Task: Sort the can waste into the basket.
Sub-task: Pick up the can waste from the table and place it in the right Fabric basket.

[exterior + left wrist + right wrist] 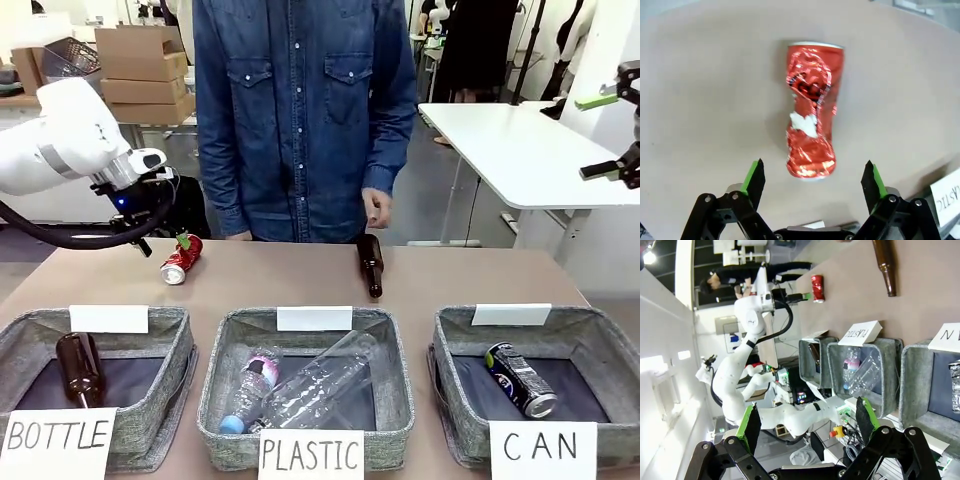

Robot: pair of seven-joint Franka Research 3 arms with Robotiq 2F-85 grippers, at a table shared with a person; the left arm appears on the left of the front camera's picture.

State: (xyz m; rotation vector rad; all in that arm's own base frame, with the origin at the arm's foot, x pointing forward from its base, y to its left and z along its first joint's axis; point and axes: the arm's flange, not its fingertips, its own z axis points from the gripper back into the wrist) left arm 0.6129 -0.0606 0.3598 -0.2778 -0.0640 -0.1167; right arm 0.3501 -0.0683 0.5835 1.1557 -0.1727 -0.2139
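Observation:
A crushed red can lies on its side on the table at the far left. My left gripper hovers just above it, open. In the left wrist view the red can lies lengthwise ahead of the open left gripper, whose green-padded fingers stand wide to either side of its near end without touching. The dark blue-black can lies inside the CAN basket at the front right. My right gripper hangs high at the right edge, open and holding nothing, as the right wrist view of it confirms.
A brown glass bottle lies on the table in front of the person's hand. The BOTTLE basket holds another brown bottle; the PLASTIC basket holds clear bottles. All three baskets line the near edge.

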